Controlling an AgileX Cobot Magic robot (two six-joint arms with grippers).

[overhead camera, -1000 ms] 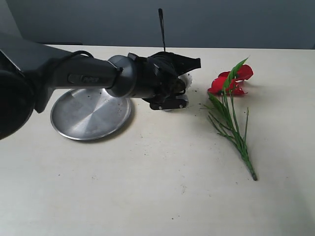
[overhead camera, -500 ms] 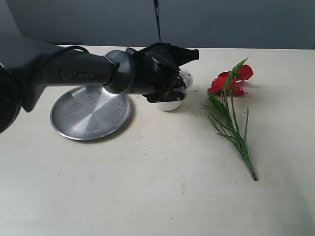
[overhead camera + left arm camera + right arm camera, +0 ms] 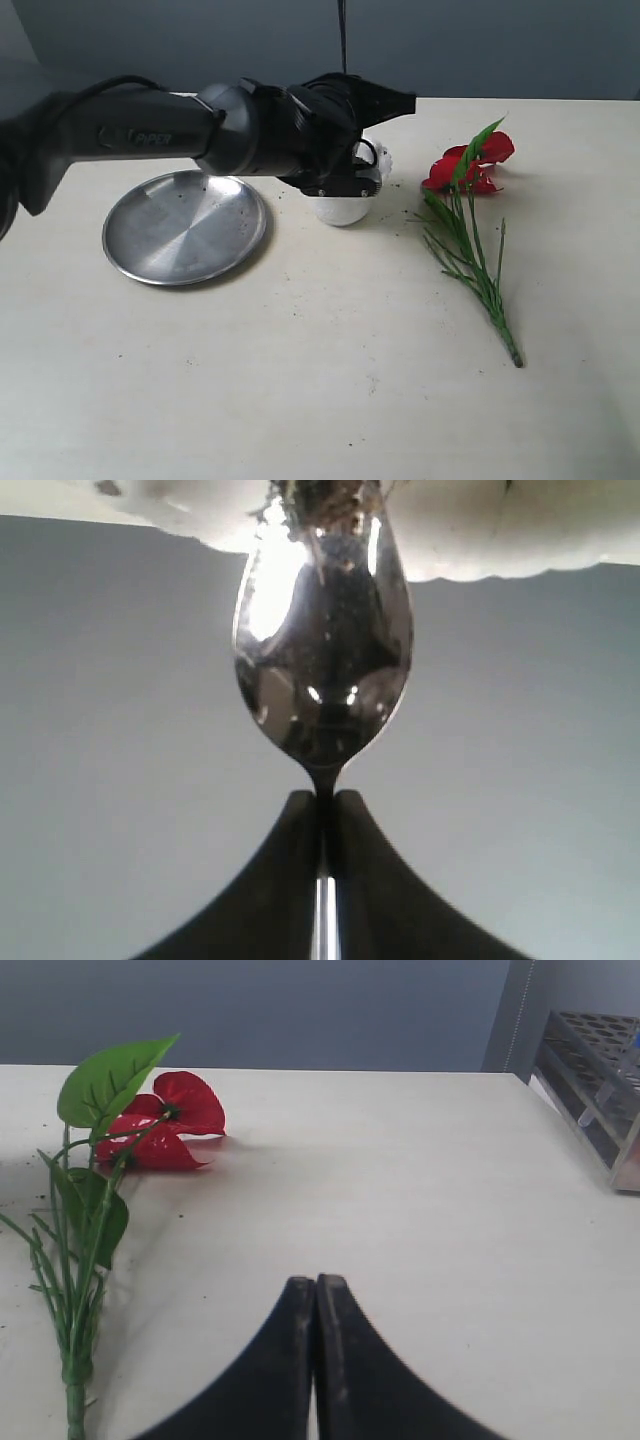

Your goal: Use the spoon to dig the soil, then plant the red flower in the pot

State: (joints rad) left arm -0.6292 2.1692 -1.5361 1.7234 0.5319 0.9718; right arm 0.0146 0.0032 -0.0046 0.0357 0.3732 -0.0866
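My left gripper [image 3: 322, 798] is shut on the neck of the silver spoon [image 3: 322, 650]. The spoon's tip touches dark crumbs of soil [image 3: 330, 498] at the scalloped rim of the white pot [image 3: 500, 540]. In the exterior view the left arm's wrist [image 3: 300, 135] hangs over the pot [image 3: 343, 208] and hides its mouth, and the spoon handle [image 3: 342, 35] points straight up. The red flower [image 3: 470, 165] lies flat on the table right of the pot, its stem running toward the front. My right gripper [image 3: 316, 1282] is shut and empty, low over the table beside the flower [image 3: 165, 1120].
A round steel plate [image 3: 185, 228] lies left of the pot, under the left arm. Soil specks dot the table around the pot. A test tube rack [image 3: 600, 1070] stands at the table's edge in the right wrist view.
The left wrist has risen and shifted slightly right, uncovering more of the pot. The spoon handle moved with it. The flower has not moved.
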